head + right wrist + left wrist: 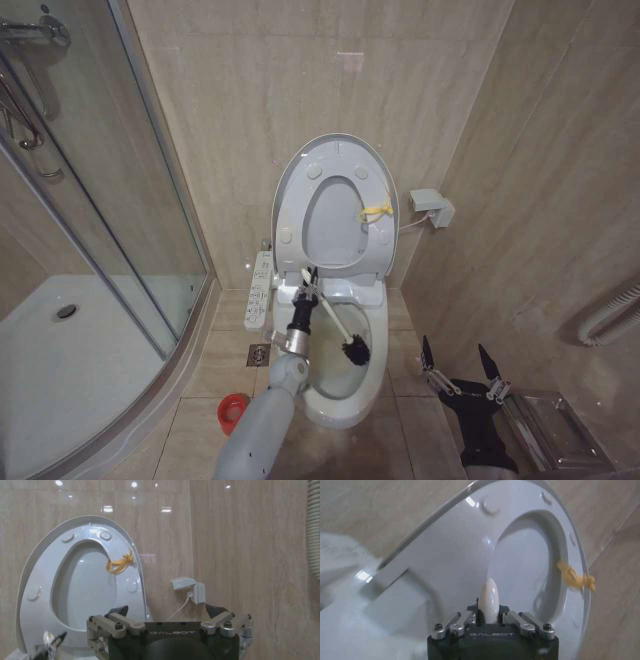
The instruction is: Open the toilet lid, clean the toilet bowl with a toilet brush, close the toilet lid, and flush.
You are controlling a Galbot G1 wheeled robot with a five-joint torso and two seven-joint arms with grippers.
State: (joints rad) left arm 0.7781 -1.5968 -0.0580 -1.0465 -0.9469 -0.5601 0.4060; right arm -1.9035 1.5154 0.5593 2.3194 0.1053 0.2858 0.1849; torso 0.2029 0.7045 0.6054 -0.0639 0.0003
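The toilet lid (335, 225) stands raised against the back wall, with the seat ring (290, 200) up in front of it and a yellow tie (377, 211) on the ring. Below lies the white toilet bowl (345, 400). My left gripper (308, 287) hovers over the bowl's back left rim, shut on the white handle of the toilet brush (332, 318), whose dark head (355, 350) hangs inside the bowl. In the left wrist view the handle end (489, 596) sticks up between the fingers of that gripper (489, 617). My right gripper (460, 365) waits open, low to the right of the bowl, facing the lid (85, 588).
A glass shower enclosure (100, 200) and its white tray (60, 370) fill the left side. The red holder cup (233, 410) sits on the floor left of the bowl, near a floor drain (259, 353). A control panel (260, 290), wall socket (432, 207) and metal box (545, 430) flank the toilet.
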